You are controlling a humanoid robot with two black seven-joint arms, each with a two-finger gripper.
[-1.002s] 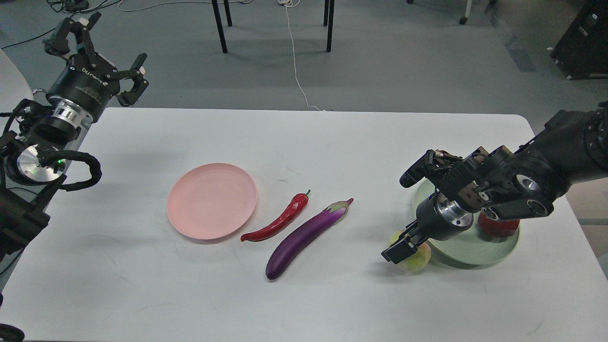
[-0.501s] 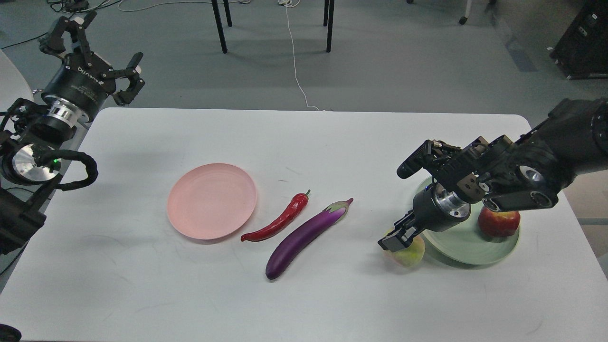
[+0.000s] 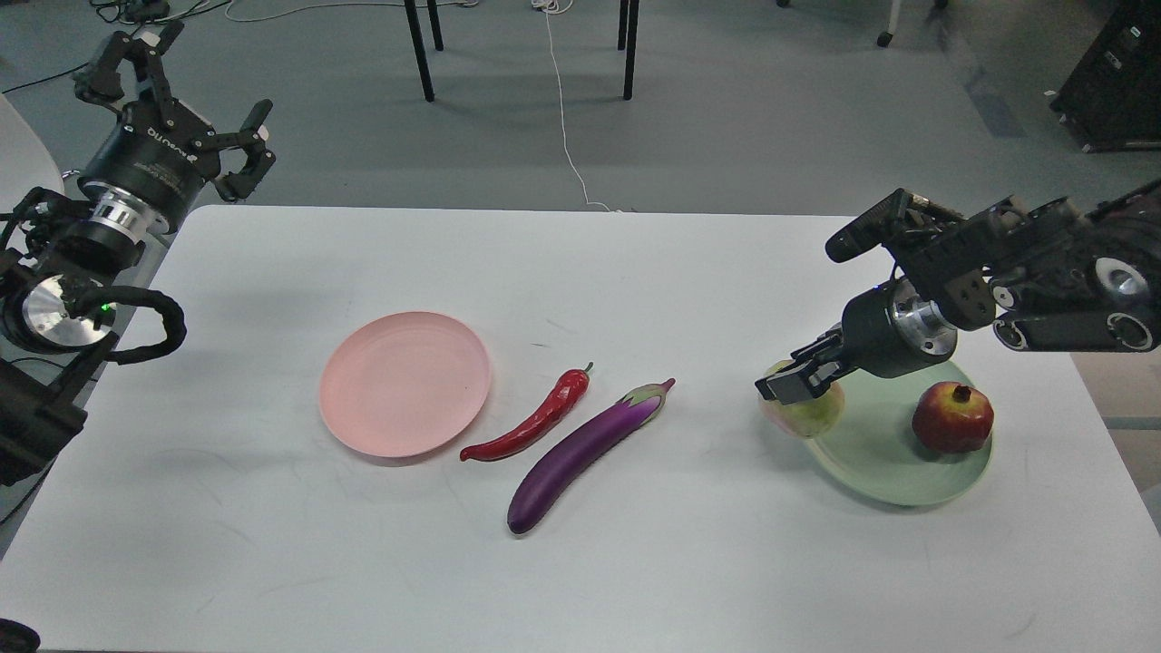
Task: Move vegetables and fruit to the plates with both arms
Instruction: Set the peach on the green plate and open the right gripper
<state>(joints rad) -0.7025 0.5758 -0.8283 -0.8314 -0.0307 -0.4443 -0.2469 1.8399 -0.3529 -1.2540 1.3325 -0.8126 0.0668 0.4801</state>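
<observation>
My right gripper is shut on the yellow-pink peach and holds it over the left rim of the pale green plate. The dark red pomegranate sits on that plate's right side. The red chili pepper and the purple eggplant lie side by side at the table's middle. The pale pink plate lies bare to their left. My left gripper is open and empty, raised beyond the table's far left corner.
The white table ends close to the green plate on the right. Black chair legs and a white cable are on the floor behind it. A black box stands at the far right.
My right gripper has lifted the peach off the table in front of the green plate and carried it back and right to the plate's left rim. The pomegranate is now uncovered. The left arm barely moved.
</observation>
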